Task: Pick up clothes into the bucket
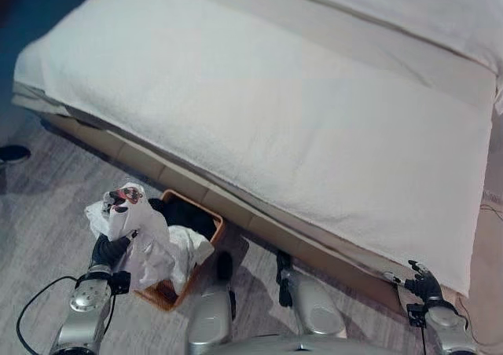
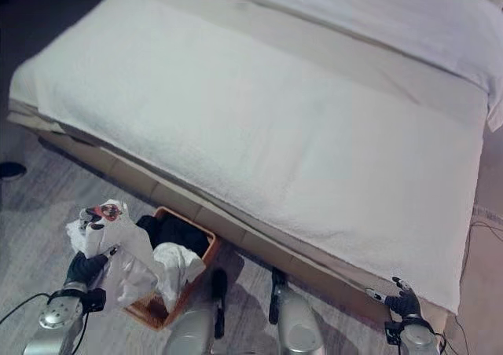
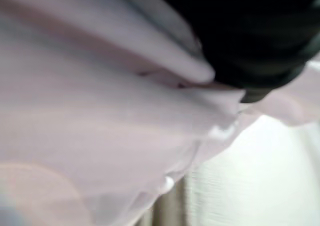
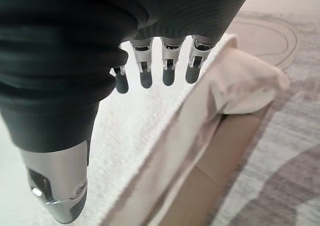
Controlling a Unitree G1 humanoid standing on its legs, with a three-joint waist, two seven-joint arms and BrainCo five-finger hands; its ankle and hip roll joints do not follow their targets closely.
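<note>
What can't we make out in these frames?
- Left hand fingers: eye views, hidden in the white garment.
- Left wrist view: garment covers it at close range, blurred; grip unreadable.
- Basket contents: dark cloth inside, its far part and bottom hidden by the garment.

I can read no letters, numbers, labels or signs anywhere here. The nearest thing is a small red and dark printed patch (image 1: pixel 124 196) on the white crumpled garment (image 1: pixel 149 249) that hangs at my left hand (image 1: pixel 106 251) above the orange woven basket (image 1: pixel 206 233), but it is too small for me to make out as writing or a figure.
</note>
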